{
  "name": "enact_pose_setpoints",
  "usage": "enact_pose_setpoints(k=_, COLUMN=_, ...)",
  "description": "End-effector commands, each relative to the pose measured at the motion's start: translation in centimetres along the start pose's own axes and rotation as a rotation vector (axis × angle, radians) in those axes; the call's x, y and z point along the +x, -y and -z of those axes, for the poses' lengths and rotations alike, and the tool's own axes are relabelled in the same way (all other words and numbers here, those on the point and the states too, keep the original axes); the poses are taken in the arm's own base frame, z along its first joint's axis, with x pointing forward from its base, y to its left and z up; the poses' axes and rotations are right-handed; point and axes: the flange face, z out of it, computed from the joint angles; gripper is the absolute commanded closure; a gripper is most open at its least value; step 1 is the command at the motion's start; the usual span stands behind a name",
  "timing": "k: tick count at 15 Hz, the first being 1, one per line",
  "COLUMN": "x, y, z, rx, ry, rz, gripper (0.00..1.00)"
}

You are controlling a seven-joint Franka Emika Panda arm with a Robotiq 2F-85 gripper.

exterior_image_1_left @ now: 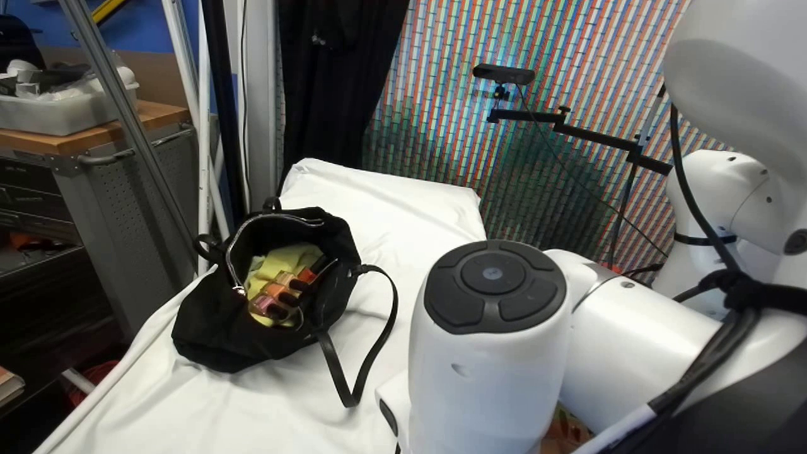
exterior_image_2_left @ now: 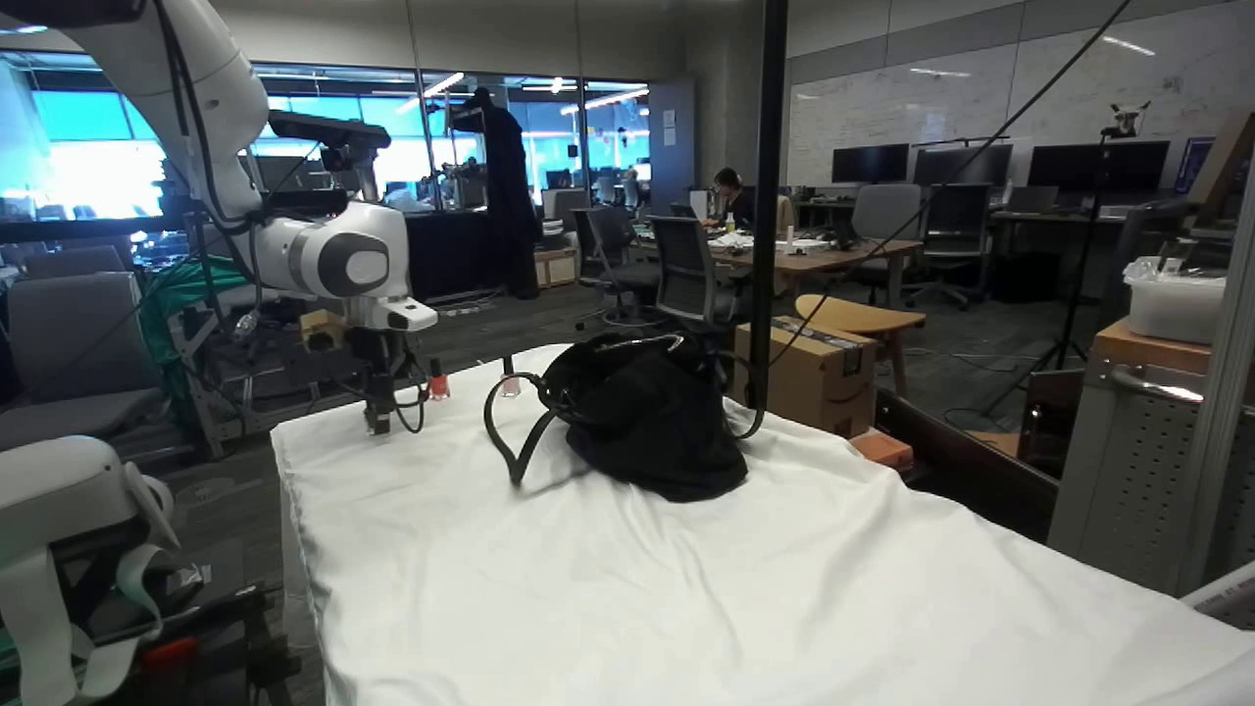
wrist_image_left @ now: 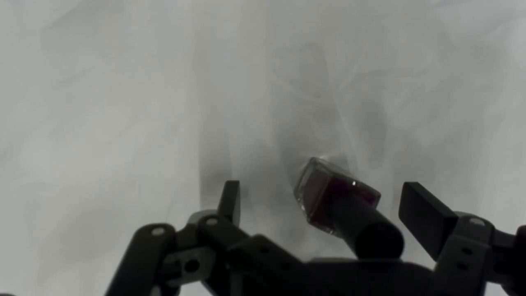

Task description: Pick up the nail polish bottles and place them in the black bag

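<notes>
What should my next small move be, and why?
Probably close the gripper: in the wrist view it stands open astride a bottle, and in an exterior view it seems low over the cloth. Depth is hard to judge, so go gently.

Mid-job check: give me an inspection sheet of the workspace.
Surface: wrinkled white cloth.
Job's things: nail polish bottles in the open black bag; pale pink bottle and red bottle upright on the cloth.
Clutter: filled plastic bin on a cart; cardboard box.
Gripper: open, a dark-red bottle between its jaws, not gripped; whether it's that red bottle, cannot tell.
Cables: black cables along the arm.
Surroundings: person seated at a wooden table; whiteboard.
</notes>
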Motion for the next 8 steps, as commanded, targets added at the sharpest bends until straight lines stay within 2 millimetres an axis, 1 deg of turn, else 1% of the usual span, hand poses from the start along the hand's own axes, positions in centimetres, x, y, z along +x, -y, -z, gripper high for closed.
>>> enact_pose_setpoints(k=1, x=-0.04, y=0.64, z=0.08, rx=-0.027, ry=-0.003, rz=-0.007, gripper=0.04)
enact_pose_setpoints(k=3, x=-0.09, y=0.73, z=0.14, rx=-0.038, ry=0.002, rz=-0.011, gripper=0.25)
enact_pose_setpoints(k=5, x=-0.20, y=0.88, z=0.17, rx=-0.043, ry=0.008, rz=-0.011, gripper=0.35)
enact_pose_setpoints(k=7, x=-0.26, y=1.05, z=0.17, rx=-0.049, ry=0.014, rz=-0.009, gripper=0.50)
enact_pose_setpoints(k=8, x=-0.29, y=1.12, z=0.22, rx=-0.051, ry=0.017, rz=-0.008, gripper=0.56)
